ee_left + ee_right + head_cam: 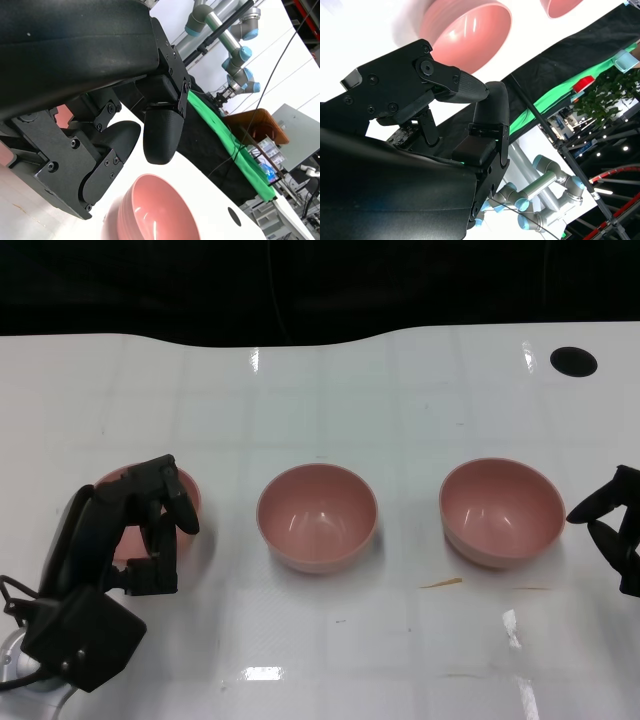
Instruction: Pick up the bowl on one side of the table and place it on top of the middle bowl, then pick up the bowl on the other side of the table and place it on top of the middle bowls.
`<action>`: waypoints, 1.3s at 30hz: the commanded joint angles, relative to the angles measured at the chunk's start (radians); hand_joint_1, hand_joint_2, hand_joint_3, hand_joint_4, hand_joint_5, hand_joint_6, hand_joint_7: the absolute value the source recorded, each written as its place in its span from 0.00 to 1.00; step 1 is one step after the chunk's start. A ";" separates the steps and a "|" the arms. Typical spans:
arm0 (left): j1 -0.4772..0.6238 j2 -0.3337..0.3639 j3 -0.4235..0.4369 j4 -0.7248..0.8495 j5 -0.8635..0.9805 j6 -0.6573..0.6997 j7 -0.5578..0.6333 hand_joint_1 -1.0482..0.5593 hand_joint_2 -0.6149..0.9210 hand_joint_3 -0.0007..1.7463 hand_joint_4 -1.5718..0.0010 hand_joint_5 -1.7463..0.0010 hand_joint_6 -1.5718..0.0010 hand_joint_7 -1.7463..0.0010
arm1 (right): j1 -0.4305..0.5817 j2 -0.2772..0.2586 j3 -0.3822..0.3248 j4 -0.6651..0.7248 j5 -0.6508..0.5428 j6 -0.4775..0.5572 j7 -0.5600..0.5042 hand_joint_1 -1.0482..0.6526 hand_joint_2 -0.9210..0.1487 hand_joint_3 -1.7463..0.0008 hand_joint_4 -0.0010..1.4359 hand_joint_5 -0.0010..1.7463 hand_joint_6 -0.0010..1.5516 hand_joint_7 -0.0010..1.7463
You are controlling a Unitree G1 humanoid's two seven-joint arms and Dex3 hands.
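Across the white table (330, 660) I see three pink bowls in a row: the left bowl (190, 492), middle bowl (317, 516) and right bowl (501, 511). My left hand (140, 530) curls over the left bowl, but does not grip the rim. My right hand (615, 525) sits just beside the right bowl, near the table's right edge, fingers closed and holding nothing.

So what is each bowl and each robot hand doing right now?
Left bowl: upright on the table, not stacked, left robot hand over it.
Middle bowl: upright, empty, nothing stacked on it.
Right bowl: upright, empty, untouched.
Left robot hand: fingers closed on nothing above the left bowl, not lifting.
Right robot hand: closed, beside the right bowl.
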State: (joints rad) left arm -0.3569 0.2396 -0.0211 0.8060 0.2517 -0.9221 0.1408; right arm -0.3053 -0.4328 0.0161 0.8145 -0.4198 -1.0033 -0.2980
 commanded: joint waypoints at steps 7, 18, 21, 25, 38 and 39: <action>0.042 0.020 0.027 -0.049 -0.001 0.015 0.012 0.57 0.62 1.00 0.34 0.00 0.51 0.00 | -0.032 -0.015 0.014 0.027 -0.002 0.001 -0.004 0.45 0.20 0.55 0.62 0.92 0.56 0.72; 0.063 0.020 0.038 -0.081 0.000 0.038 0.010 0.58 0.63 0.99 0.34 0.00 0.52 0.00 | -0.054 -0.013 0.027 0.055 0.001 -0.013 -0.005 0.46 0.22 0.53 0.63 0.91 0.57 0.71; 0.068 0.024 0.041 -0.090 0.002 0.038 0.013 0.59 0.62 0.99 0.35 0.00 0.52 0.00 | -0.057 -0.010 0.030 0.055 -0.001 -0.011 -0.005 0.46 0.23 0.51 0.63 0.91 0.57 0.70; 0.069 0.023 0.042 -0.093 -0.001 0.037 0.010 0.59 0.62 0.99 0.35 0.00 0.52 0.00 | -0.060 -0.008 0.031 0.059 0.004 -0.014 -0.003 0.47 0.26 0.49 0.64 0.91 0.57 0.70; 0.063 0.021 0.039 -0.083 0.004 0.031 0.014 0.57 0.62 1.00 0.33 0.00 0.51 0.00 | -0.056 -0.006 0.028 0.060 0.023 -0.017 0.009 0.48 0.28 0.48 0.65 0.89 0.57 0.69; 0.064 0.021 0.039 -0.086 0.004 0.036 0.013 0.57 0.62 1.00 0.33 0.00 0.51 0.00 | -0.056 -0.006 0.028 0.059 0.022 -0.016 0.007 0.49 0.28 0.48 0.65 0.88 0.58 0.69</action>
State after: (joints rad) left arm -0.3009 0.2418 0.0084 0.7209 0.2547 -0.8887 0.1409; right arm -0.3581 -0.4320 0.0472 0.8676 -0.4125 -1.0080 -0.2951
